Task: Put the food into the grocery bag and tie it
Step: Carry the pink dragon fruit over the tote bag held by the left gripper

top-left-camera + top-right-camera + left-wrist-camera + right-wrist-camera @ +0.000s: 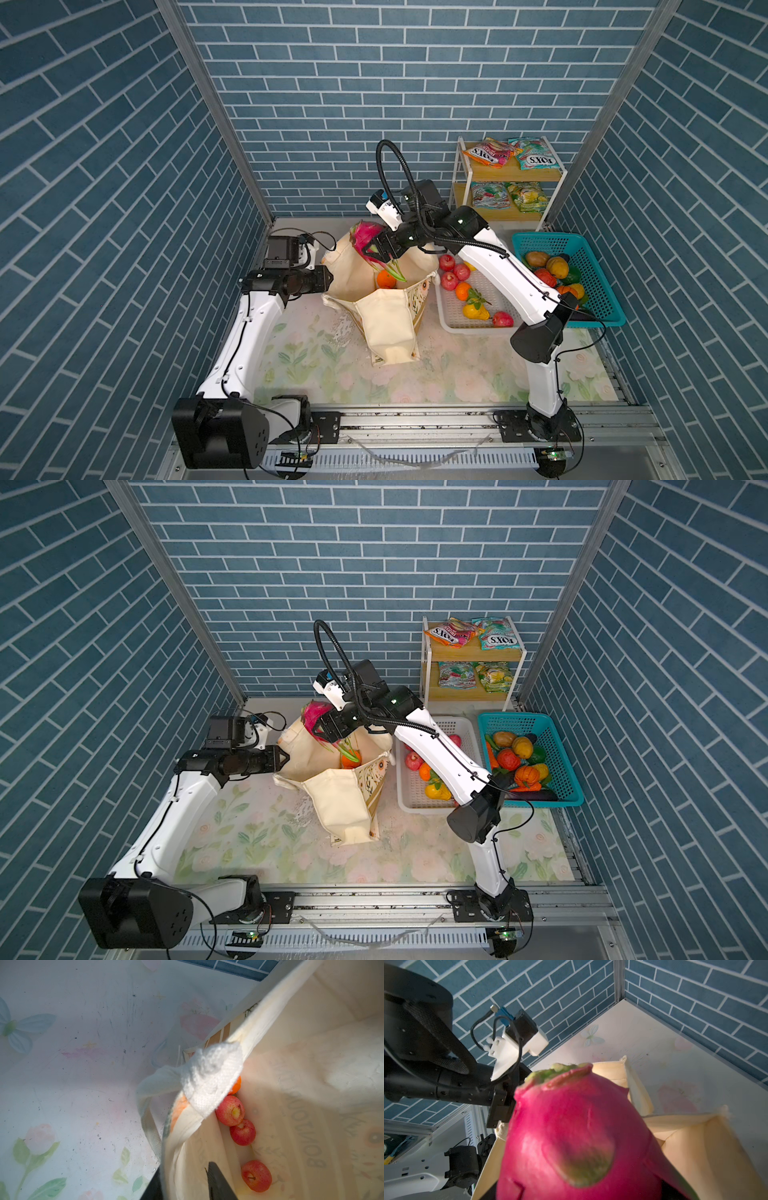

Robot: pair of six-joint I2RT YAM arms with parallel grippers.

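Jaws of the right gripper (370,250) are clamping the pink dragon fruit (365,232) and holding it just above the open mouth of the cream bag (390,328). Jaws of the left gripper (329,279) are pinching the bag's rim, one finger inside the cloth and one outside, as the left wrist view is showing. Tan lettering is showing through the bag's wall from inside, mirror-reversed and beginning BONJOUR. Three red apples (230,1110) and an orange (235,1085) are lying at the bottom of the bag. Four glossy packets (486,153) are lying on a small two-level wooden shelf (540,175) at the back right. The upper two are showing FOX'S in white letters, upside down in both top views, and the lower two are too small to read. A white basket (473,330) with more fruit is sitting just right of the bag, with a teal basket (548,236) of vegetables beside it. The table cover (316,365) is carrying a pale print of pink flowers and green leaves, scuffed with dark specks. Blue brick-pattern walls (374,83) are closing in three sides, joined by grey metal posts.
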